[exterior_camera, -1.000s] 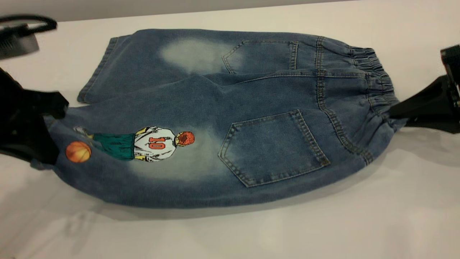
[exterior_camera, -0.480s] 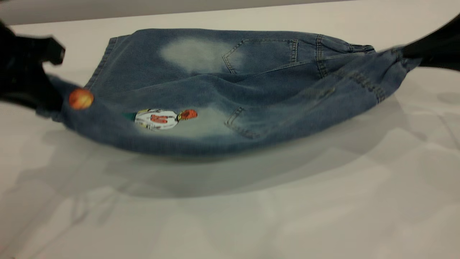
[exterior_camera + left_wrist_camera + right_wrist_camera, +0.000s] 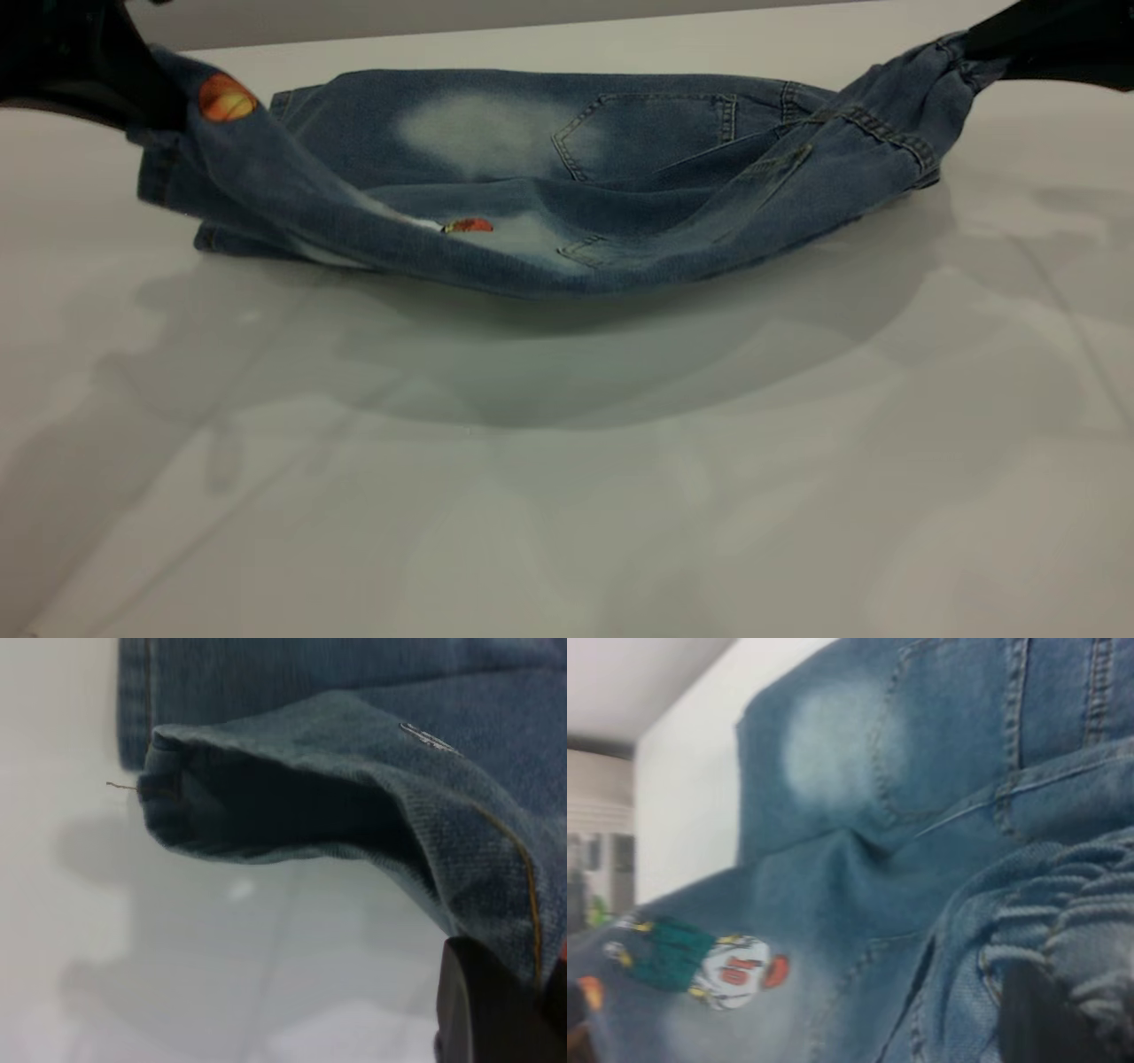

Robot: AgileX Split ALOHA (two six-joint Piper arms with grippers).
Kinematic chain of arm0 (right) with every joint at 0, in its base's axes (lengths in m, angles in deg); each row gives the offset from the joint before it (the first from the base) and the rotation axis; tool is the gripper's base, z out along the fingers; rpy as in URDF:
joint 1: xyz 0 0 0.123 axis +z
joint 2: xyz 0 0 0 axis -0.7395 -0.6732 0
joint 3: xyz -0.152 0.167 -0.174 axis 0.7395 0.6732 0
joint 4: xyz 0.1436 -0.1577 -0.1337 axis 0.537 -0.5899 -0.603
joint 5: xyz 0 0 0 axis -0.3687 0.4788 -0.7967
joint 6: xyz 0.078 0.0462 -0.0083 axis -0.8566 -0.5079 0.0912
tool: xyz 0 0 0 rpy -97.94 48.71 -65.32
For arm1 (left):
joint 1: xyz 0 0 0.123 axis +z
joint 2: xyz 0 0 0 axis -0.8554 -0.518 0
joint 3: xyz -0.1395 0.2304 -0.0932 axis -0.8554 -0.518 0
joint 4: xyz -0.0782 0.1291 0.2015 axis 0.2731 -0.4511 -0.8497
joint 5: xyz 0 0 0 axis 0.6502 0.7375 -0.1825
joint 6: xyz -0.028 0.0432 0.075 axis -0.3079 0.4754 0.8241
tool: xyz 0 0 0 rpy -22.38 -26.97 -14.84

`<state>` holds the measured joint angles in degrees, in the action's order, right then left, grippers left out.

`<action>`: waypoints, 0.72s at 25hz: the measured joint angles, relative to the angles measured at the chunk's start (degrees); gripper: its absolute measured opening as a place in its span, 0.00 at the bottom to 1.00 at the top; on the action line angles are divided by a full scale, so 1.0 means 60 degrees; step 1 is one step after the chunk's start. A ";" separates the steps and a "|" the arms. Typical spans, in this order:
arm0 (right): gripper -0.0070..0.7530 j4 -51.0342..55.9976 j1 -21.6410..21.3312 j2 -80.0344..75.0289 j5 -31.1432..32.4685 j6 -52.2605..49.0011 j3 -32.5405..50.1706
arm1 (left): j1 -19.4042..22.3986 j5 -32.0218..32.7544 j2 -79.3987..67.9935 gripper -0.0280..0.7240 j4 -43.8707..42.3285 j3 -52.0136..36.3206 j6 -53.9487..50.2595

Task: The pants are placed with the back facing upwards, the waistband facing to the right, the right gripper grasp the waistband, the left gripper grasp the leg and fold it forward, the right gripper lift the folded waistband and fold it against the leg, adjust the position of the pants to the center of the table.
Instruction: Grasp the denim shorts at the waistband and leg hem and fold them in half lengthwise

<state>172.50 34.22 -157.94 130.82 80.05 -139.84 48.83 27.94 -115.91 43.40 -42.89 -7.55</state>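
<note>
Blue denim pants (image 3: 567, 177) with back pockets and a basketball-player print lie across the far half of the white table (image 3: 567, 496). My left gripper (image 3: 133, 93) at the upper left is shut on the near leg's hem (image 3: 266, 806) beside an orange ball print (image 3: 227, 97), holding it off the table. At the upper right, my right gripper (image 3: 974, 44) is shut on the elastic waistband (image 3: 1063, 921), also raised. The near leg sags between them like a hammock over the far leg. In the right wrist view the player print (image 3: 709, 970) shows.
A grey wall band (image 3: 443, 18) runs behind the table's far edge. Broad shadows fall on the bare table surface in front of the pants.
Both grippers have risen and moved toward the far side, carrying the near leg and waistband up off the table. The near half of the pants now hangs over the far leg.
</note>
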 joint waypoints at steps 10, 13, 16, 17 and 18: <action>0.05 -0.1427 0.0056 -0.0152 -0.0619 -0.1703 -0.1656 | 0.0000 -0.0451 -0.0666 0.13 -0.0025 0.0735 0.0000; 0.05 -0.1490 0.0056 -0.0508 -0.0683 -0.1935 -0.2001 | 0.0000 -0.0442 -0.1128 0.13 -0.0084 0.1173 0.0000; 0.05 -0.1490 0.0056 -0.0985 -0.0633 -0.1935 -0.2345 | 0.0000 -0.0390 -0.1720 0.13 -0.0097 0.1662 0.0034; 0.05 -0.1490 0.0056 -0.1140 -0.0566 -0.1935 -0.2477 | 0.0000 -0.0390 -0.1936 0.13 -0.0097 0.1807 0.0113; 0.05 -0.1490 0.0056 -0.1320 -0.0474 -0.1935 -0.2611 | 0.0000 -0.0357 -0.2112 0.13 -0.0097 0.1985 0.0158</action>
<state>163.56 34.56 -165.86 127.98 68.44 -155.51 48.83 25.79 -128.58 42.81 -30.98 -6.61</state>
